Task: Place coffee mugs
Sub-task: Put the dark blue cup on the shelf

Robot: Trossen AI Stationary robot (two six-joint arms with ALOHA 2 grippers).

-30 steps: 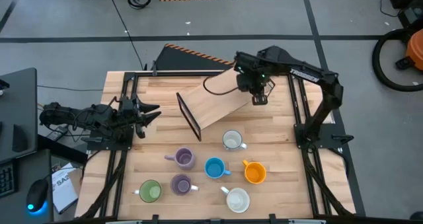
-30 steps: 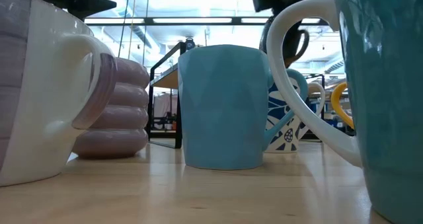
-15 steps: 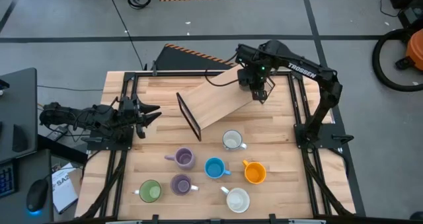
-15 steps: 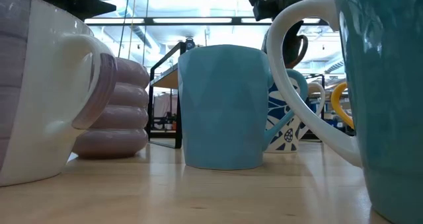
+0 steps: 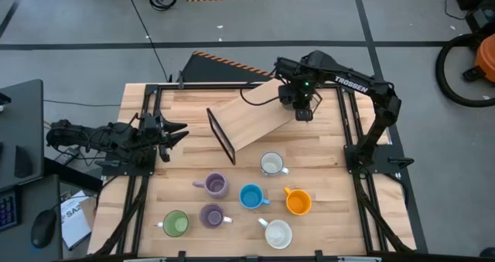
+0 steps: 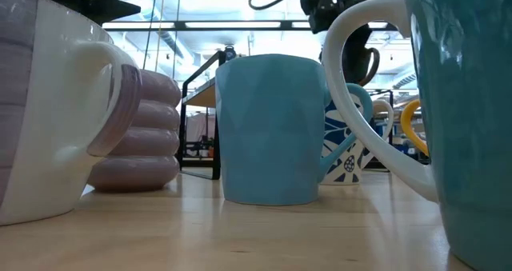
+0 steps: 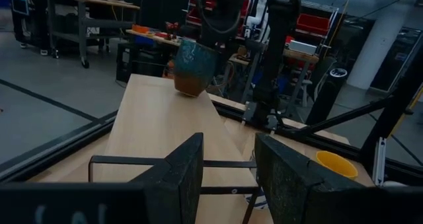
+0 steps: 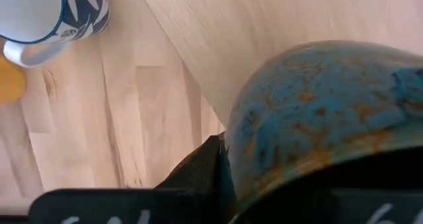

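Wooden table (image 5: 325, 216), raised board (image 5: 251, 119), workshop behind.
Right gripper (image 5: 304, 113) pinches a teal-brown mug (image 7: 193, 67) over the board; left gripper (image 5: 172, 132) waits, fingers spread.

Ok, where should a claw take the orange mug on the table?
From straight above, pinching the orange mug's rim wall on its right side in the high view: it stands upright, mouth open, with its handle at upper left, nearer the blue mug.

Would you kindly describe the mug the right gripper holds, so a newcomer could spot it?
Find the raised wooden board at the table's far side. Above its right end, the right gripper holds a mug: mottled dark teal with rusty brown, the only one off the table.
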